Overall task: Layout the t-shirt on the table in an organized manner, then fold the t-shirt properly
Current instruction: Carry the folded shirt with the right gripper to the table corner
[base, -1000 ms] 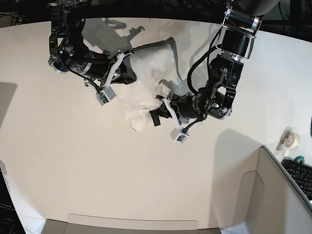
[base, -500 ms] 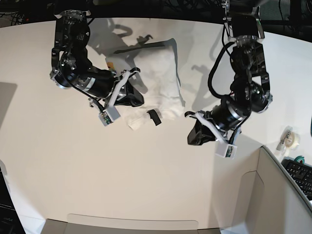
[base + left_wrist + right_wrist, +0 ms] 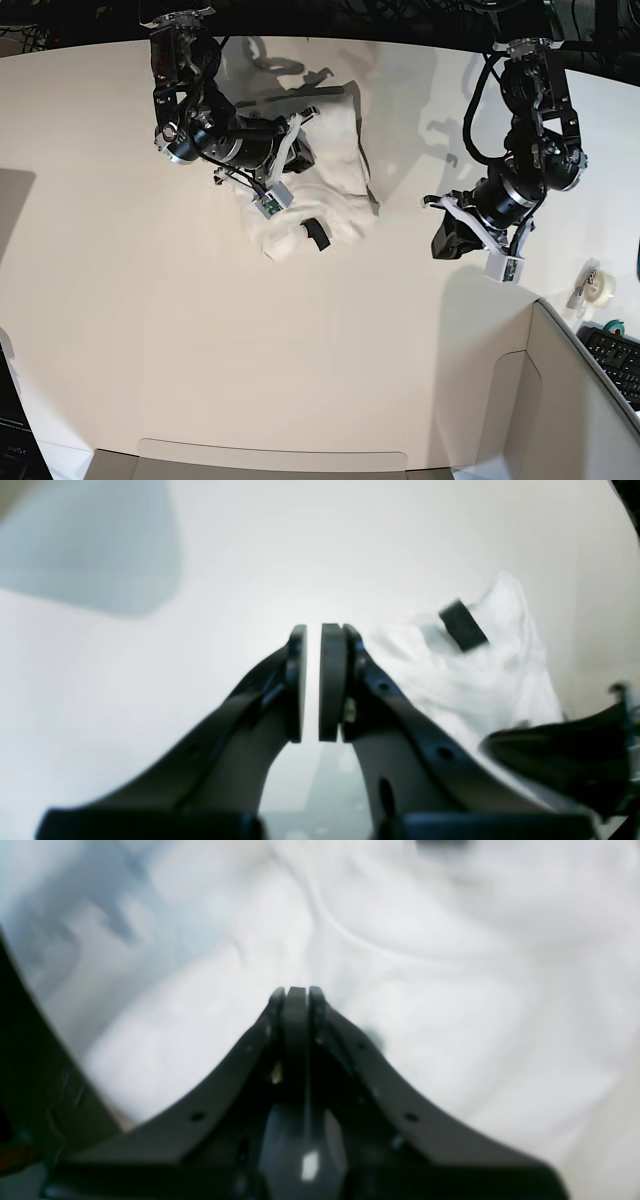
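Cloth like this white t-shirt (image 3: 320,170) should be light, limp and quick to crease, with no stiffness to hold a shape once lifted. It lies folded in a rough, fairly flat packet, rumpled at the near end, toward the far middle of the pale surface (image 3: 150,340), its print hidden and a small black tag (image 3: 317,236) showing at the near edge of the packet.

The right claw (image 3: 300,155) sits over the upper part of the packet, clenched tight; its wrist view shows only blurred white folds beyond the tips, and I cannot tell whether any fabric is pinched between them.

The left claw (image 3: 450,235) hangs well apart from the shirt above bare surface, its pads (image 3: 331,680) brought almost together with only a thin slit between them and nothing inside.

A pinch in the middle would likely just drag the whole packet. Better holds would be the edges, such as a shoulder seam, sleeve hem or bottom corner, one per claw, pulled apart to spread it flat. Thin fabric may slip from a shallow bite.
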`<action>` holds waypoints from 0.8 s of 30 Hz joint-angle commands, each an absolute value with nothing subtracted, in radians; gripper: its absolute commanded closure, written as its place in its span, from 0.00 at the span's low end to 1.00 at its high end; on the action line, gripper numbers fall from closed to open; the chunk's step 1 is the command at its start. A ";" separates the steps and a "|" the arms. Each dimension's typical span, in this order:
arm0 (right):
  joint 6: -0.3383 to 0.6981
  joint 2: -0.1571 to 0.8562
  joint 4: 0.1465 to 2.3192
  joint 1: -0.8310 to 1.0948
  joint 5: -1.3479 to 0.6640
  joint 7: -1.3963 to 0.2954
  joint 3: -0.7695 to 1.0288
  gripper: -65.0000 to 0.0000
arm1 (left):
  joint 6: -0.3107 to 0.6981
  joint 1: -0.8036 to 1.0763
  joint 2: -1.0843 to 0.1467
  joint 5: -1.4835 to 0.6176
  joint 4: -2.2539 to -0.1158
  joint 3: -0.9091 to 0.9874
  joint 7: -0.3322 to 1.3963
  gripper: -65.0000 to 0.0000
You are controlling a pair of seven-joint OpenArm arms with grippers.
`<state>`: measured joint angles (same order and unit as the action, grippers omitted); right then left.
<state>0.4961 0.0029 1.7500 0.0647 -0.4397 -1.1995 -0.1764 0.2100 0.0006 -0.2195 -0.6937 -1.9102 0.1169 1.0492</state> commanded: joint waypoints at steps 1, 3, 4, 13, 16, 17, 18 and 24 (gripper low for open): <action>0.498 0.002 1.741 0.056 -0.426 -1.188 -0.177 1.00 | 0.214 -0.004 -0.229 -0.699 -1.928 0.140 1.033 0.94; 0.498 0.004 1.704 0.058 -0.386 -1.188 -0.176 1.00 | 0.214 -0.002 -0.229 -0.699 -1.928 0.151 1.033 0.94; 0.498 0.010 1.696 0.058 -0.367 -1.188 -0.171 1.00 | 0.214 -0.002 -0.229 -0.699 -1.928 0.151 1.033 0.94; 0.498 0.226 1.695 0.062 -0.352 -1.191 -0.168 1.00 | 0.214 0.002 -0.229 -0.699 -1.929 0.151 1.038 0.94; 0.498 0.328 1.695 0.064 -0.354 -1.191 -0.168 1.00 | 0.214 0.007 -0.229 -0.699 -1.929 0.151 1.041 0.94; 0.498 0.364 1.693 0.064 -0.354 -1.191 -0.166 1.00 | 0.214 0.016 -0.229 -0.699 -1.929 0.151 1.041 0.94; 0.498 0.403 1.693 0.064 -0.354 -1.191 -0.160 1.00 | 0.214 0.021 -0.229 -0.699 -1.929 0.151 1.041 0.94; 0.506 0.572 1.682 0.107 -0.352 -1.191 -0.044 1.00 | 0.214 0.022 -0.228 -0.699 -1.929 0.151 1.041 0.94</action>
<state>0.5167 0.5518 1.6989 0.0917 -0.4225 -1.0897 -0.0483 0.2096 0.0360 -0.2188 -0.6914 -1.9102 0.1478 1.0645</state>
